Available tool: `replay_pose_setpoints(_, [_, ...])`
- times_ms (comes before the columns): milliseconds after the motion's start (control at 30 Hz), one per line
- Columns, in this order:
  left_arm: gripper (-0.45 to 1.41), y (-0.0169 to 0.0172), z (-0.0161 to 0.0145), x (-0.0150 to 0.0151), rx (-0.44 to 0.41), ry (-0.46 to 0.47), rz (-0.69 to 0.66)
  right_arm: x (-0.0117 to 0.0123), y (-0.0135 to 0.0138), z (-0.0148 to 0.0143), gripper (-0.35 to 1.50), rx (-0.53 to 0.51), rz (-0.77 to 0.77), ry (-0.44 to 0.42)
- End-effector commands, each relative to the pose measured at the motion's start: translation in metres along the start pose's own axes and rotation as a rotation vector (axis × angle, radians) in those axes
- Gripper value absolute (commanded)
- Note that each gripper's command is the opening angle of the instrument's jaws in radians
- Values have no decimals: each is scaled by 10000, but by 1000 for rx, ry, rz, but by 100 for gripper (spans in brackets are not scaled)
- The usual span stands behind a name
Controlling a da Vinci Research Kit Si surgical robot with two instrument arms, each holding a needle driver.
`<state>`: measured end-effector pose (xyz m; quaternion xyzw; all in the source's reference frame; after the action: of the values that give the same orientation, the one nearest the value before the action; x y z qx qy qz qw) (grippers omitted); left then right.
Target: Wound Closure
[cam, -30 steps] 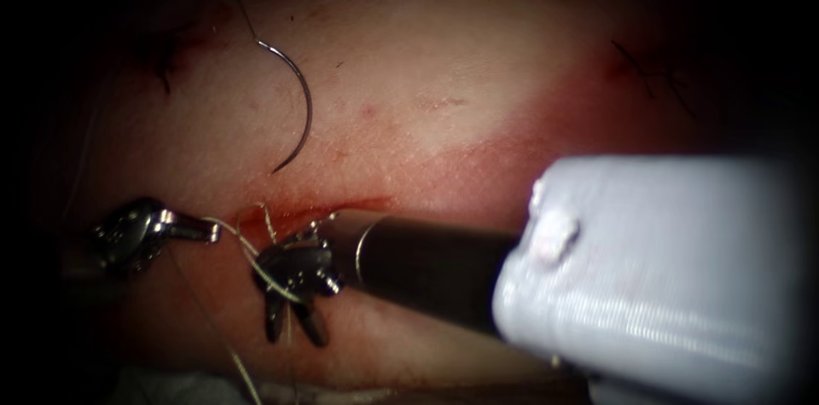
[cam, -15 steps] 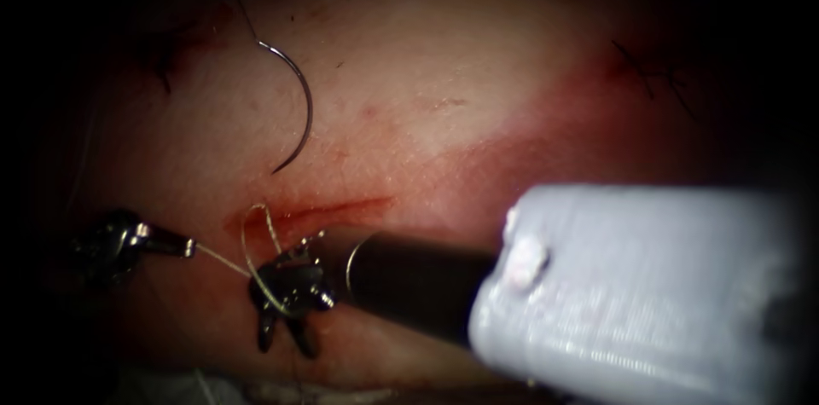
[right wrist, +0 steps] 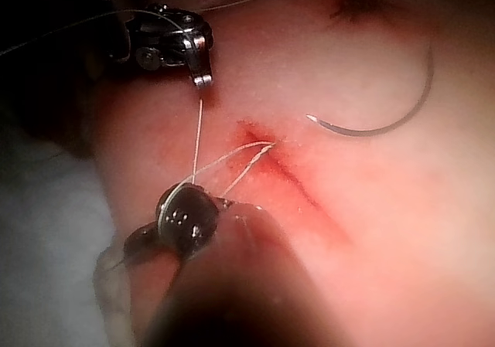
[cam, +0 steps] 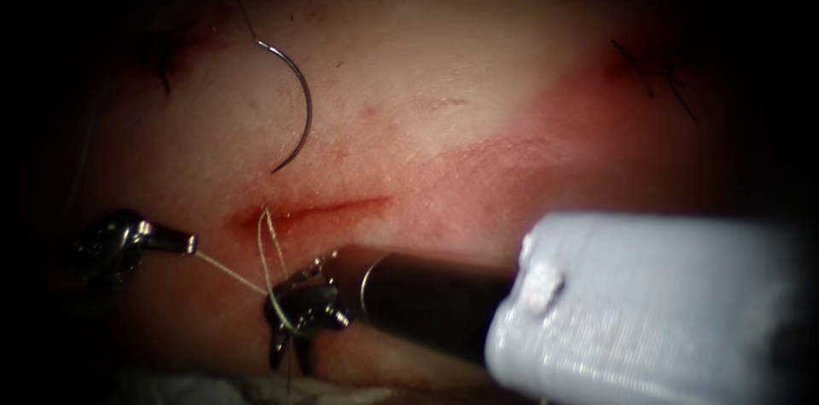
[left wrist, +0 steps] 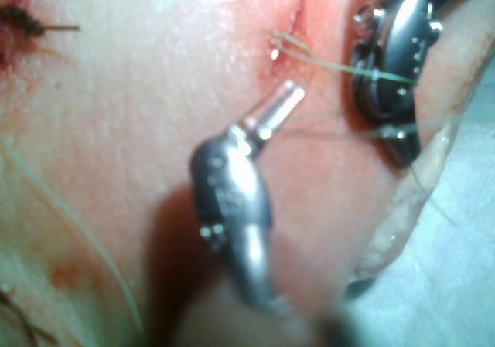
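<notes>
Left gripper (cam: pixel 189 244): its two jaws are pressed together on the thread (cam: pixel 229 271). It sits at about 9 o'clock in the endoscope view, left of the cut (cam: pixel 316 211). The left wrist view shows its thin tip (left wrist: pixel 282 106) close to the cut's end.
Right gripper (cam: pixel 290 352): its jaws are a little spread and point down toward 6 o'clock. It pinches nothing. The thread is wrapped around the tool just above the jaws.
Thread: one tight line runs from the left gripper across to the right tool. Two strands go up from the right tool into the left end of the cut. The right wrist view shows these strands (right wrist: pixel 232 158) too.
Needle (cam: pixel 299 107): it lies free on the tissue (cam: pixel 444 72), toward 11 o'clock from the cut. No tool holds it, and it is not in the tissue.
Red fluid (cam: pixel 478 175): it stains the tissue along the cut and out toward 3 o'clock.
</notes>
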<state>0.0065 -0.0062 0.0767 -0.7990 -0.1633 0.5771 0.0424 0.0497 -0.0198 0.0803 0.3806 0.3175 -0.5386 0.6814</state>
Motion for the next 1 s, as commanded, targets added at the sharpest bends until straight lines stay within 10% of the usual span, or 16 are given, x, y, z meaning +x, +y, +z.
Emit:
replay_pose_setpoints(33, [-45,5,2,-9,-2,2,-5,0,8,5,-35,-29,15,2])
replay_pose_setpoints(333, [-45,8,-5,-7,2,-1,-7,-31,-5,-35,-35,-109,88,-106])
replay_pose_setpoints(533, [-45,21,-2,-22,13,-16,-10,-37,-20,-147,-35,-483,244,173])
replay_pose_setpoints(1000, [-45,87,69,-98,14,-104,-75,-78,-4,-232,-35,-776,493,346])
